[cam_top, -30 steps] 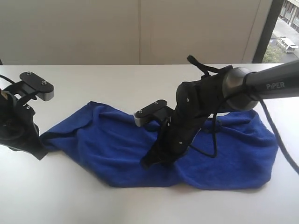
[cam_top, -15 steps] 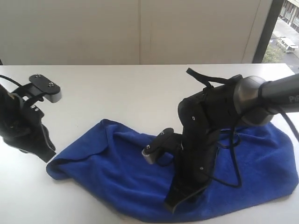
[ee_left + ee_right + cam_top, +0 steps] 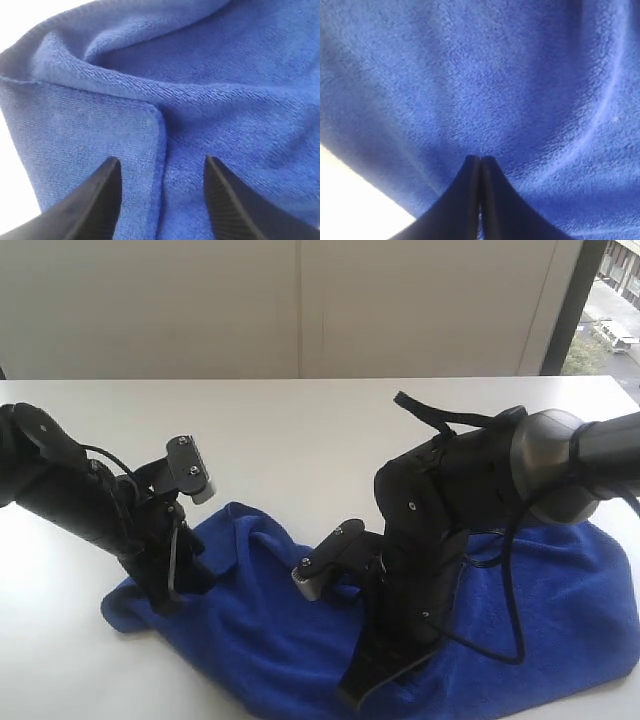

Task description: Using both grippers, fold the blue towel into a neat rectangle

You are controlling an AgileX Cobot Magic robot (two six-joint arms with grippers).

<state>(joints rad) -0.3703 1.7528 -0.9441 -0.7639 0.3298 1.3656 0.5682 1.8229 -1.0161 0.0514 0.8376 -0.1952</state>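
Note:
The blue towel (image 3: pixel 250 605) lies rumpled across the white table, its left end bunched and turned over. My left gripper (image 3: pixel 172 590) hangs low over that left end. In the left wrist view it (image 3: pixel 162 167) is open, its black fingers (image 3: pixel 107 190) either side of a hemmed, folded-over towel (image 3: pixel 225 90) corner, gripping nothing. My right gripper (image 3: pixel 362 688) points down into the towel's middle near the front. In the right wrist view its tips (image 3: pixel 480 159) are shut together in the cloth (image 3: pixel 495 75), with creases running in to them.
The white table (image 3: pixel 300 430) stretches behind the towel to a pale wall. A window (image 3: pixel 610 310) with a dark frame stands at the back right. Bare table (image 3: pixel 350 205) shows beside the towel's edge near the right gripper.
My left gripper has opened, let go of the towel's left corner and swung right and down over that end. The right gripper stays shut and has dragged the towel forward.

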